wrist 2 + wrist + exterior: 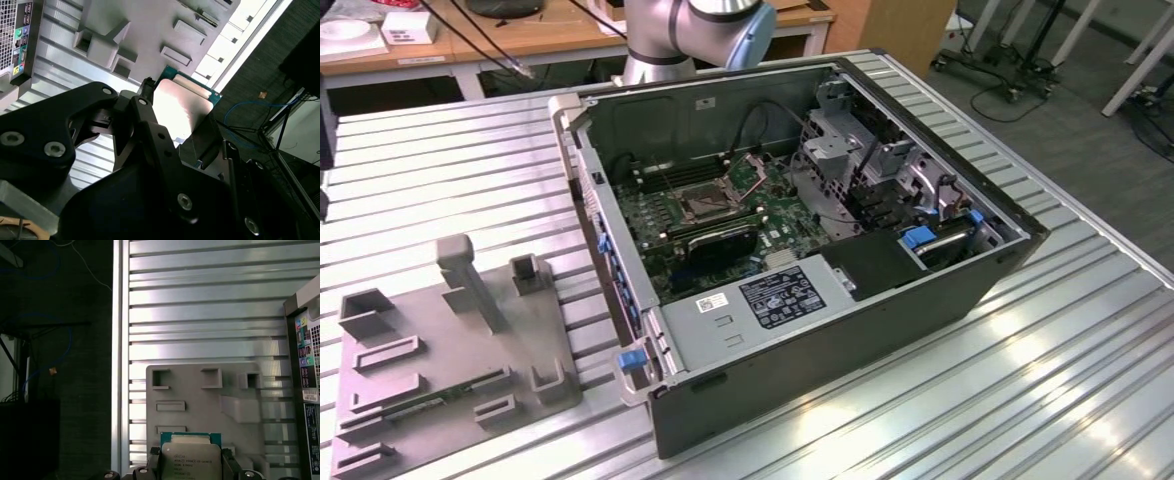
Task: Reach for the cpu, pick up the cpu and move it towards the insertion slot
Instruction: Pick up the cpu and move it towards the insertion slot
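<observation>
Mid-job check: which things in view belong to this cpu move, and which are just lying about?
In the job:
cpu
gripper, shut on it
insertion slot

Lying about:
gray fixture
power supply
ribbed table

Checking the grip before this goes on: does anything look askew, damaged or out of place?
Nothing stands out. The cpu sits square in the gripper, with the gray holder tray behind it, in the first wrist view. In the exterior view the insertion slot in the open computer case shows nothing odd.
</observation>
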Robot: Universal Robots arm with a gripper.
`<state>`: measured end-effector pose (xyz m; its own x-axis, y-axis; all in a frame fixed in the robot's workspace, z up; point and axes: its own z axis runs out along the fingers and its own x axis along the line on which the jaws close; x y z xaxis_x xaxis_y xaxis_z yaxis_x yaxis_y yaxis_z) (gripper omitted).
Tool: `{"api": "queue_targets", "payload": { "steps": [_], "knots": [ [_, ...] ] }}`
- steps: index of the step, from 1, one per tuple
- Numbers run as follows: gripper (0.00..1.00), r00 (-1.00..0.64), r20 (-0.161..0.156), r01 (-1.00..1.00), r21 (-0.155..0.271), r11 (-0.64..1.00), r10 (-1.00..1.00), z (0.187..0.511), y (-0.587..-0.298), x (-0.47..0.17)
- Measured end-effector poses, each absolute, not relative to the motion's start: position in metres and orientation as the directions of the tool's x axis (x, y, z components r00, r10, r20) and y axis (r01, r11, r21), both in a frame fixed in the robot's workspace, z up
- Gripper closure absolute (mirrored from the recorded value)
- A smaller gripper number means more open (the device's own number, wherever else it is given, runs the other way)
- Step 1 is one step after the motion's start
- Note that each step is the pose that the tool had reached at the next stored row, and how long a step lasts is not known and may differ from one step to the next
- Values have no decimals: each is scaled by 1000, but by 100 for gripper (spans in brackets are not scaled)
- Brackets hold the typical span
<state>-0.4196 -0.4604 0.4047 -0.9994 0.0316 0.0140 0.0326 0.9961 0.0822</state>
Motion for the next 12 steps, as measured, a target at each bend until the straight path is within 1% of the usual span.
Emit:
{"api": "queue_targets", "payload": {
  "steps": [12],
  "knots": [
    [46, -999, 14, 33, 82, 996, 32, 407, -460, -411]
  ]
}}
